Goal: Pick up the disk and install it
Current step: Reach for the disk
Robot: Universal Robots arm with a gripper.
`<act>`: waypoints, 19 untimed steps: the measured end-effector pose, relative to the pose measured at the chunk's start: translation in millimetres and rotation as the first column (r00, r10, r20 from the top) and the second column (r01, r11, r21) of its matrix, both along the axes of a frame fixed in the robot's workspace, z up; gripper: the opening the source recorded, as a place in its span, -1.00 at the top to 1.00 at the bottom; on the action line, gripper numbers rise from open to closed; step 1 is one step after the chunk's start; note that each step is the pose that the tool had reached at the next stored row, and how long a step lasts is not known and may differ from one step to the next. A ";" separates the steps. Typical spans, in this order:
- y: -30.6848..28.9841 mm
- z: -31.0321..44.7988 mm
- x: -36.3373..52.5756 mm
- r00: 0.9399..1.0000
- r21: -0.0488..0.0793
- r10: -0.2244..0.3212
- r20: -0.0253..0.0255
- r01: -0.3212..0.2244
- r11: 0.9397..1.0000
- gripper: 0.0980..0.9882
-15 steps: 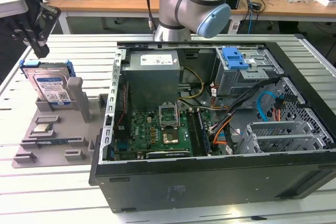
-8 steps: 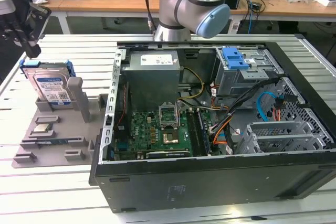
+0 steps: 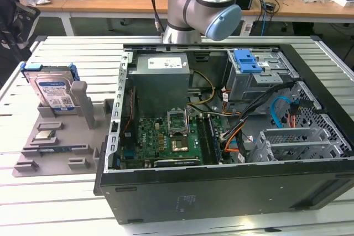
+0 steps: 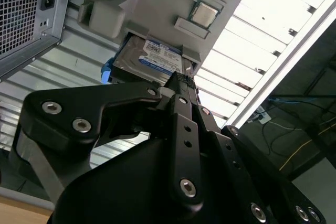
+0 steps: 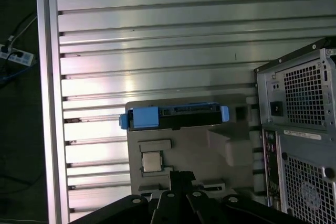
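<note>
The disk (image 3: 53, 89) stands on edge in a slot of a grey fixture (image 3: 83, 148) on the slatted table, at the exterior view's left, outside the computer case. It is silver with a white and blue label and a blue carrier frame. In both wrist views the disk (image 4: 152, 59) (image 5: 176, 116) lies beyond the black fingers, apart from them in the first, its edge overlapped by the fingertips in the second. My gripper (image 4: 180, 80) (image 5: 181, 176) hangs in the air above the fixture, shut with nothing between its fingers.
The open computer case (image 3: 221, 181) lies at the exterior view's right, with a grey power-supply box (image 3: 162, 78), a motherboard (image 3: 166, 136) and a blue latch (image 3: 246, 61) on the drive cage. A processor chip (image 3: 44, 135) (image 5: 151, 161) rests on the fixture. The arm's base (image 3: 193, 9) stands behind the case.
</note>
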State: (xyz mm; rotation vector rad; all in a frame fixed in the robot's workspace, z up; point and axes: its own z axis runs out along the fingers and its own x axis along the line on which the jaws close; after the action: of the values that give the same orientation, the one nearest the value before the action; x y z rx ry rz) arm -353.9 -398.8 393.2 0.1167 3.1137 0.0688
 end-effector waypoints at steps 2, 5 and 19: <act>0.0 0.0 -3.4 1.000 0.000 0.000 0.000 0.000 1.000 0.98; 0.0 0.0 -9.8 1.000 0.000 0.000 0.000 0.000 1.000 0.98; 0.0 -0.1 -38.2 1.000 0.000 0.000 0.000 0.000 1.000 0.98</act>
State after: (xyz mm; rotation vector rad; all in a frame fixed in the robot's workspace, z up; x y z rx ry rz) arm -392.1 -398.8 393.1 0.1167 3.1137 0.0688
